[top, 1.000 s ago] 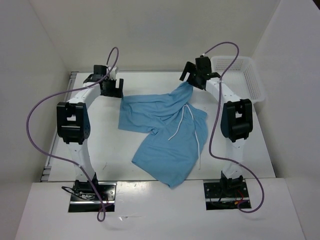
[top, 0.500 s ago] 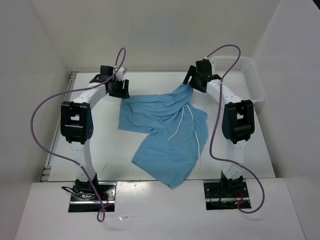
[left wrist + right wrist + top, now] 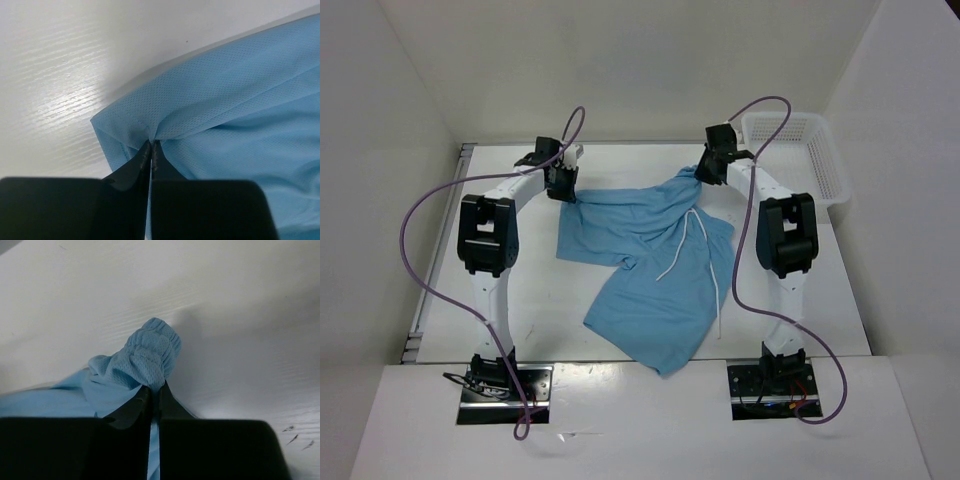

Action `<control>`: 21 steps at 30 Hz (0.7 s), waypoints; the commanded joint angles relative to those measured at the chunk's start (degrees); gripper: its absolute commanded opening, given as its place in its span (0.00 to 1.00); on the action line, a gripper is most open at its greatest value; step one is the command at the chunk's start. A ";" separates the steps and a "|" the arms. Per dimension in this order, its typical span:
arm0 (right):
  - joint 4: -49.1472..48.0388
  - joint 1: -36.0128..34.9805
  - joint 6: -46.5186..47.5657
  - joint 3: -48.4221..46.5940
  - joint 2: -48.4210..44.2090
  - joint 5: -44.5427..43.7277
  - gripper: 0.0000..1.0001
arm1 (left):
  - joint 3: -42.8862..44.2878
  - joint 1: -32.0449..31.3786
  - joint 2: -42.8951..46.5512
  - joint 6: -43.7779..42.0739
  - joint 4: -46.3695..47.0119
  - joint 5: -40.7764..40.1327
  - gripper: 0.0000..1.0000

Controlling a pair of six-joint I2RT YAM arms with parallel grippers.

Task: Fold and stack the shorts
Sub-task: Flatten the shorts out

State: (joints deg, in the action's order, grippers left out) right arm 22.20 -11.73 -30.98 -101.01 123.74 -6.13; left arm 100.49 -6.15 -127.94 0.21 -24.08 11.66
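Note:
The light blue shorts [image 3: 655, 265] lie spread and rumpled on the white table, their white drawstring [image 3: 688, 240] trailing down the middle. My left gripper [image 3: 563, 190] is shut on the far left corner of the shorts [image 3: 210, 100], pinching a small fold of mesh between its fingertips [image 3: 152, 144]. At the far right, my right gripper [image 3: 705, 172] is shut on the bunched waistband end [image 3: 147, 357], the cloth puckering just above its closed tips [image 3: 156, 388].
A white mesh basket [image 3: 798, 155] stands at the table's back right corner, close behind the right arm. White walls enclose the table on the left, back and right. Purple cables loop from both arms.
Both grippers moved onto the far corners of the shorts and closed on the fabric; the left one travelled right toward the cloth, the right one came down slightly.

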 commanded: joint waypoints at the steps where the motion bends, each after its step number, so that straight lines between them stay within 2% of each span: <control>1: -0.57 -0.31 -0.39 -3.40 -0.17 0.07 0.03 | -0.55 -0.18 3.21 -0.21 1.22 -2.52 0.00; 2: -0.57 -0.31 -0.39 -3.92 -0.17 0.07 0.00 | -1.08 0.35 3.22 -0.21 1.22 -3.22 0.00; 9: 2.13 -2.60 -1.71 -10.25 2.64 0.59 0.00 | -1.70 3.16 6.38 -0.21 2.01 -3.93 0.00; 11: 4.95 -3.91 -3.02 -15.86 4.74 -1.95 0.00 | -2.23 4.04 8.05 -0.21 2.01 -3.93 0.00; 14: 10.58 -6.29 -3.56 -25.09 10.36 -7.73 0.00 | -2.23 5.89 8.67 -0.21 1.40 -3.93 0.00; 17: 16.81 -6.91 -4.08 -36.50 18.27 -7.76 0.00 | -2.84 7.73 8.50 -0.21 1.40 -3.93 0.00; 18: 18.74 -6.91 -4.70 -43.85 23.25 -7.23 0.00 | -2.84 8.60 7.63 -0.21 1.40 -2.97 0.00; 20: 23.93 -7.43 -4.70 -52.66 29.16 -6.36 0.00 | -2.23 9.14 6.83 -0.21 1.40 -3.66 0.00; 21: 25.34 -7.43 -3.83 -63.58 32.49 -5.31 0.06 | -2.23 9.75 6.30 -0.21 1.40 -3.66 0.00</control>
State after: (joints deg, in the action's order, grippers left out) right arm 39.35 -19.07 -34.30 -149.84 150.06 -11.03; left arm 98.19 2.66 -121.30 0.21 -23.20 7.97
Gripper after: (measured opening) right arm 0.059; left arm 0.008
